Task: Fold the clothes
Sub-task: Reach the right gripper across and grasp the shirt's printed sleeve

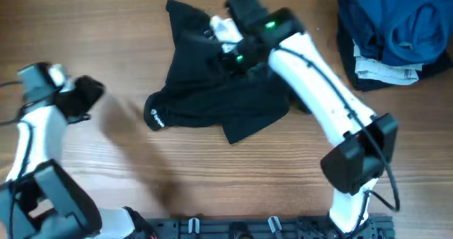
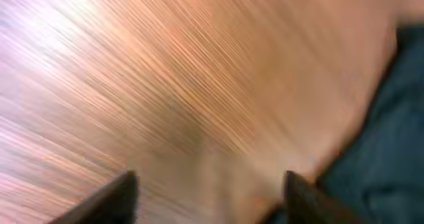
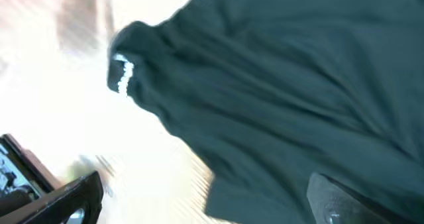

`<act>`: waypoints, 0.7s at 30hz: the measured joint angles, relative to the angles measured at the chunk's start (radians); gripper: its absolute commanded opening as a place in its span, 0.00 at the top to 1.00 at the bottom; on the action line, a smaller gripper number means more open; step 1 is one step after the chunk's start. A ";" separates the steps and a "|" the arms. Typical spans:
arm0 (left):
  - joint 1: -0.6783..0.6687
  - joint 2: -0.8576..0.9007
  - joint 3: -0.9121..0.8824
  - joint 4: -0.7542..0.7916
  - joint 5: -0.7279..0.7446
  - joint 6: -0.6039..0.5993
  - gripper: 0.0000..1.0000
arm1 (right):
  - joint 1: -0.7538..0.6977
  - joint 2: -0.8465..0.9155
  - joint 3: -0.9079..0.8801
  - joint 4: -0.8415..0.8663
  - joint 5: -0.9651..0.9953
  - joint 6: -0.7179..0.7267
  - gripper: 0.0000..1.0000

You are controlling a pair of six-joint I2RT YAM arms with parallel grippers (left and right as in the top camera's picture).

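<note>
The clothes (image 1: 212, 90), a black wrinkled garment with a tiny white logo (image 1: 155, 117), lie bunched at the table's middle. My right gripper (image 1: 237, 9) hangs over the garment's far edge, and its arm crosses the cloth's right side. In the right wrist view the gripper (image 3: 205, 179) stands open above the dark fabric (image 3: 285, 85), with nothing between its fingers (image 3: 73, 197). My left gripper (image 1: 93, 94) is off to the left over bare wood, apart from the garment. Seen from the left wrist, it (image 2: 211, 181) is open and empty, with the cloth's edge (image 2: 391, 138) at right.
A bright blue garment (image 1: 396, 20) is piled at the back right corner with a small white folded piece (image 1: 382, 71) under it. Bare wooden table (image 1: 212, 182) lies in front of the black garment and to its left.
</note>
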 measured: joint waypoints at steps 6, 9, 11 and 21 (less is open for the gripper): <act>0.254 0.000 0.001 0.128 0.000 -0.110 0.13 | 0.245 0.183 -0.039 0.132 0.026 0.034 0.21; 0.258 0.000 0.001 0.138 0.000 -0.126 0.13 | 0.337 0.271 -0.047 0.185 0.045 0.063 0.37; 0.258 0.000 0.001 0.143 -0.002 -0.129 0.13 | 0.363 0.288 -0.055 0.241 0.051 0.090 0.42; 0.258 0.012 0.001 0.146 -0.040 -0.130 0.13 | 0.364 0.373 -0.054 0.407 0.176 0.170 0.41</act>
